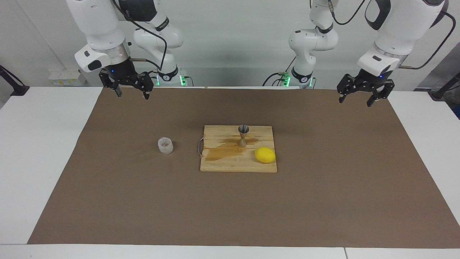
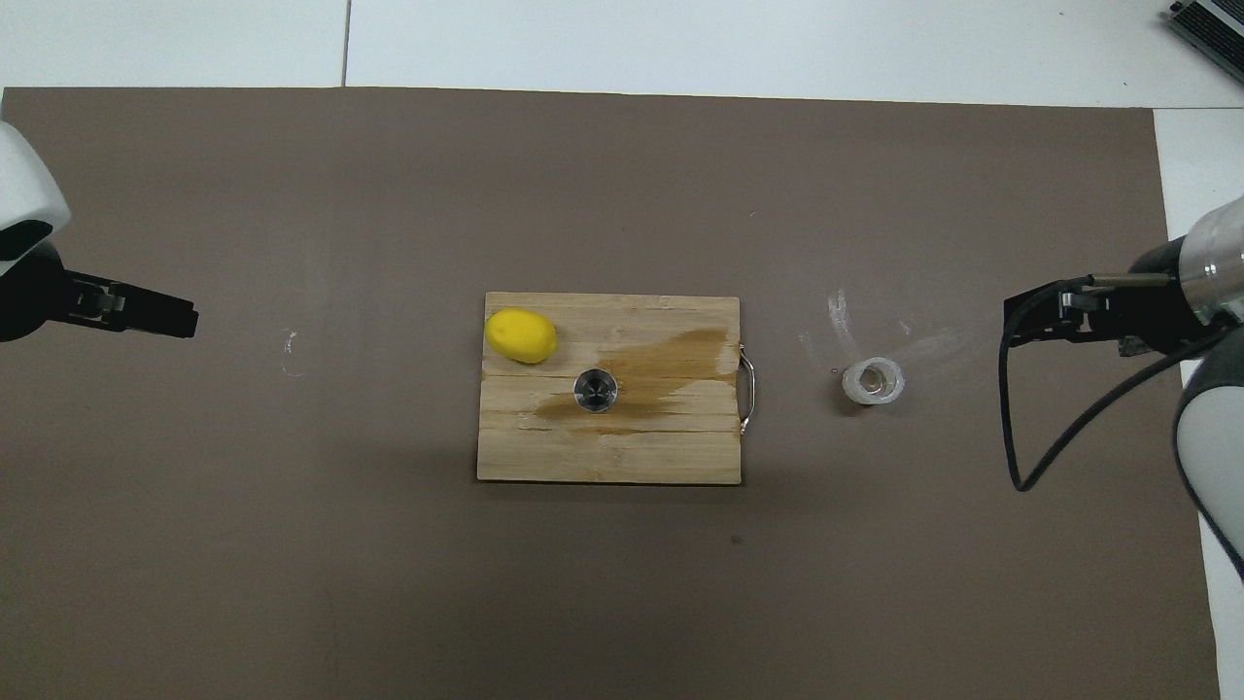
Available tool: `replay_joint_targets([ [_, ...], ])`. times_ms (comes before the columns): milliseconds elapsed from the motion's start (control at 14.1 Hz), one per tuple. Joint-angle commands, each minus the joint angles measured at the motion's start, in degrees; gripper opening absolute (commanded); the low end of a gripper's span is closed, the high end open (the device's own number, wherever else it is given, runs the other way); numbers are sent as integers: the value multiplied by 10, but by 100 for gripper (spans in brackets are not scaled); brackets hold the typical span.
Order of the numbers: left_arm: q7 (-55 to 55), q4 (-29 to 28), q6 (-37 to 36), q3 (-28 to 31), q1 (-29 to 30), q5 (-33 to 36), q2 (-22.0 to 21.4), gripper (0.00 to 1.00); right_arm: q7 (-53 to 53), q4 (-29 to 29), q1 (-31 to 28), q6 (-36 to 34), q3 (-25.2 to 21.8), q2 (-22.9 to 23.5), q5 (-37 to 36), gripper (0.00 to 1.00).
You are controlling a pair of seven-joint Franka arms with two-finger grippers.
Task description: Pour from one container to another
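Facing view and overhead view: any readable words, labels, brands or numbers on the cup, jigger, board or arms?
None can be read in either view.
glass cup: no label.
jigger: plain metal, no marks visible.
cutting board: only a wet stain, no print.
lemon: plain.
left gripper and right gripper: no lettering legible.

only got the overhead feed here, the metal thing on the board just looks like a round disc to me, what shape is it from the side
Observer: The metal measuring cup is hourglass-shaped, two cones joined at a narrow waist, and stands upright on the wooden board.
Operator: ok, is anything down at table level yet
Observer: No. The right gripper hangs high above the mat, well apart from the glass cup, jaws open and empty.
Operator: and the other one
Observer: The left gripper is raised too, jaws open, holding nothing; that arm waits.
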Motion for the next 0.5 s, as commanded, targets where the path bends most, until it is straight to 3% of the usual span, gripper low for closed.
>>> replay_joint_targets([
  [0,11,3,4,2,1,-2,1,100,11,-24,-5,9,3,-16,6,100],
  [425,10,3,4,2,0,-2,1,100,1,-57,-15,33,1,-31,25,100],
])
